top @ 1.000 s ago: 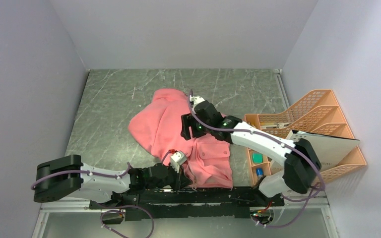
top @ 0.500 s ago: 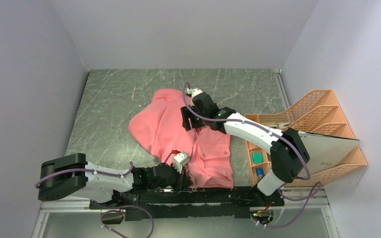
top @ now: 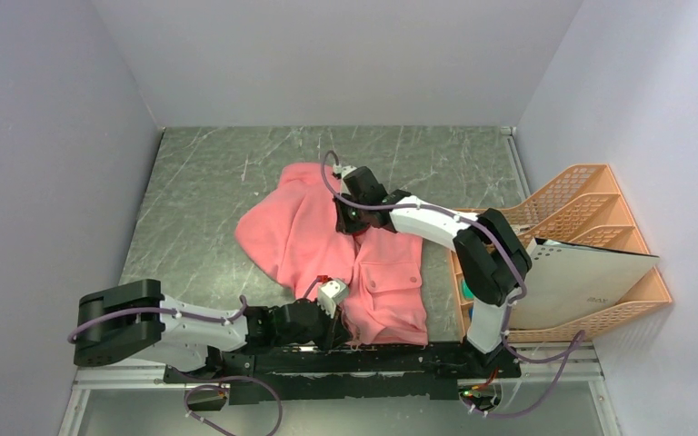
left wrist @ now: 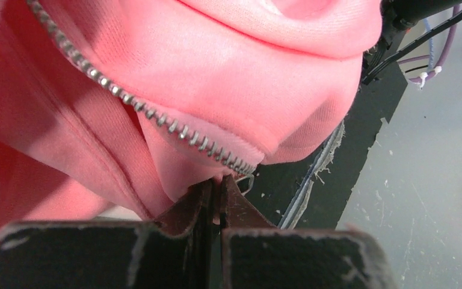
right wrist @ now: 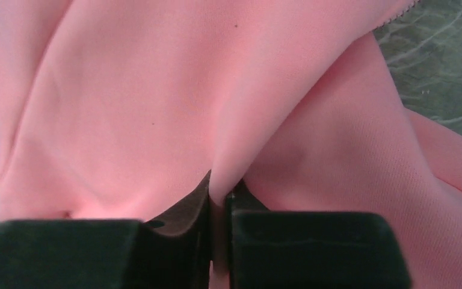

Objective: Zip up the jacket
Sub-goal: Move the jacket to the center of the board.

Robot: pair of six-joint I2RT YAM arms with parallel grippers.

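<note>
The left gripper (top: 339, 329) sits at the jacket's near hem, low over the table's front edge. In the left wrist view its fingers (left wrist: 200, 198) are pressed together, nipping the bottom corner of the pink cloth where the row of zipper teeth (left wrist: 156, 117) ends. The teeth run up and to the left from that pinch, uncoupled along the part that shows.

The jacket (top: 300, 227) lies crumpled on the grey marbled table (top: 209, 173), about the middle of it. Its left half is bunched in broad folds, and its right half lies flatter with the chest pocket (top: 391, 277) facing up.

The right gripper (top: 349, 216) comes down on the jacket's far middle part, between the two halves. The right wrist view shows this claw (right wrist: 218, 191) closed on a raised ridge of the fabric (right wrist: 126, 90), which stands up between the two fingers.

To the right of the jacket, just beside its flatter half, stand orange file racks (top: 591, 195).
</note>
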